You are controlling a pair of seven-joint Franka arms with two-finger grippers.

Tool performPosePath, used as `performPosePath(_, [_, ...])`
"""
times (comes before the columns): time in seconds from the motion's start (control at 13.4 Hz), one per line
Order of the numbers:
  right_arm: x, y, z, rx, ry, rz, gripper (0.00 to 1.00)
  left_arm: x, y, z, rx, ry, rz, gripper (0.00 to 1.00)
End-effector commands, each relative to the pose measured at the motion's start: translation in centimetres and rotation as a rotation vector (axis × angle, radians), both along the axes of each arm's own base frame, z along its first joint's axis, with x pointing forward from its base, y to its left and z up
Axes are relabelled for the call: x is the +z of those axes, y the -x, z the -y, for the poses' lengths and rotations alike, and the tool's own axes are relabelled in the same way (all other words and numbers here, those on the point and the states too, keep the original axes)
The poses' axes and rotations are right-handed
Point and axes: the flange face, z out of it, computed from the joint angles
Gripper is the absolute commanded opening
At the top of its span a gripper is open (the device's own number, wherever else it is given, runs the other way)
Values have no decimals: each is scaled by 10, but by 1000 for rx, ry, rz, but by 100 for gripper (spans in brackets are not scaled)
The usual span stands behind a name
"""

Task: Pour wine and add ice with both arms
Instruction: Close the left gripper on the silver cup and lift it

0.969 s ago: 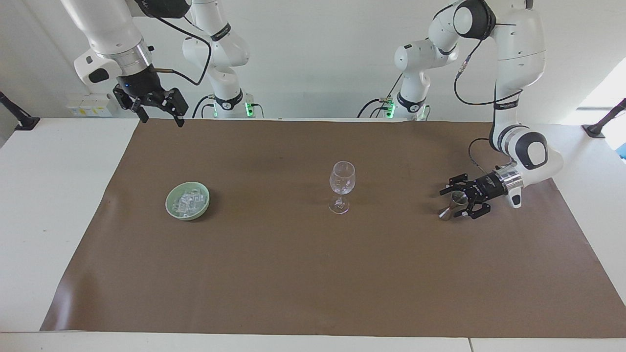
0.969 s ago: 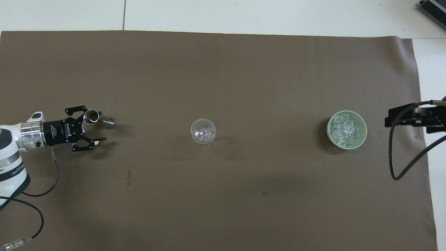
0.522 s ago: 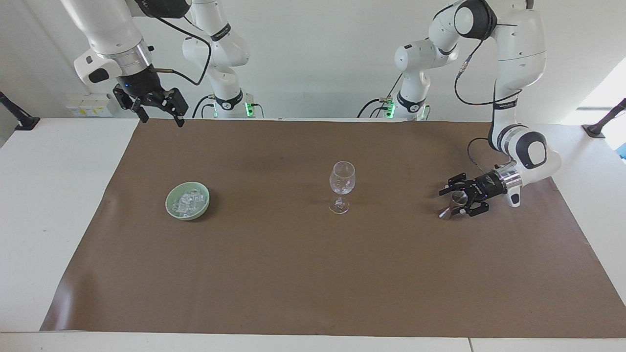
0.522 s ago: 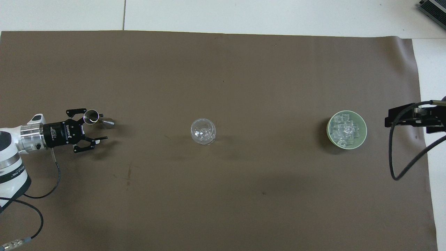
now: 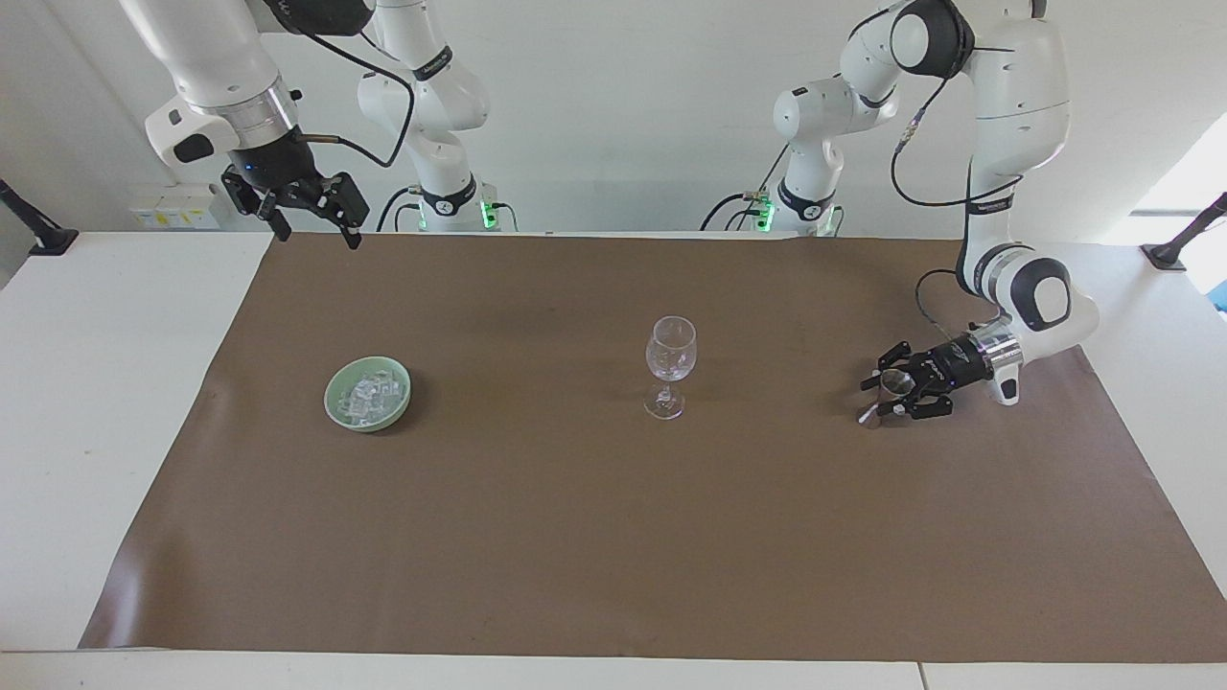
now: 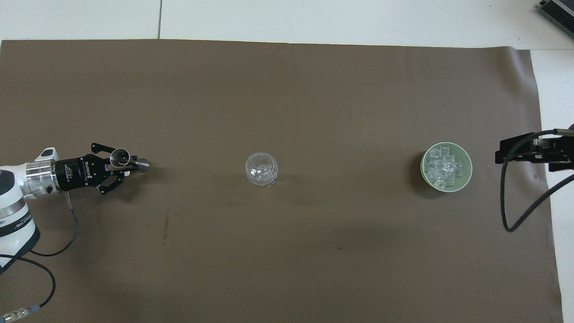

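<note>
**Jigger being gripped for the pour**

Brown paper covers the tabletop [image 5: 613, 537], against a plain white wall. At the left arm's end, the left claw [image 5: 891, 395] is closing around a small metal jigger [image 6: 120, 158], low on the paper. A clear wine glass [image 5: 669, 364] stands well apart from that claw, toward the table's middle. The ice [image 6: 443, 167] is heaped in a green bowl [image 5: 335, 402], which lies nearest the right claw [image 5: 312, 222]; that claw is held open, high over the paper's edge, and waits.

The jigger is judged best lifted upright and slowly, so nothing is spilled. It should be carried level to the glass, then tipped over the bowl of the glass without the rim being struck.
</note>
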Motion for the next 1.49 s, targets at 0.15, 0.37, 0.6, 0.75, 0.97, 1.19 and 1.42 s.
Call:
performPosePath(0.15, [0,6,0,22,0,-9,100,1,4,-4,29,17,13,0])
performPosePath(0.37, [0,6,0,22,0,-9,100,6,2,-4,29,37,11,0])
performPosePath(0.6, [0,6,0,22,0,-9,100,29,-16,-2,63,44,-94,0])
performPosePath(0.75, [0,6,0,22,0,-10,100,41,-21,-1,58,46,-99,0])
performPosePath(0.97, [0,6,0,22,0,-9,100,48,-22,0,50,53,-89,0])
performPosePath(1.19, [0,6,1,21,0,-10,100,61,-22,3,34,67,-73,0])
performPosePath(1.42, [0,6,0,22,0,-10,100,76,-21,10,4,87,-52,0])
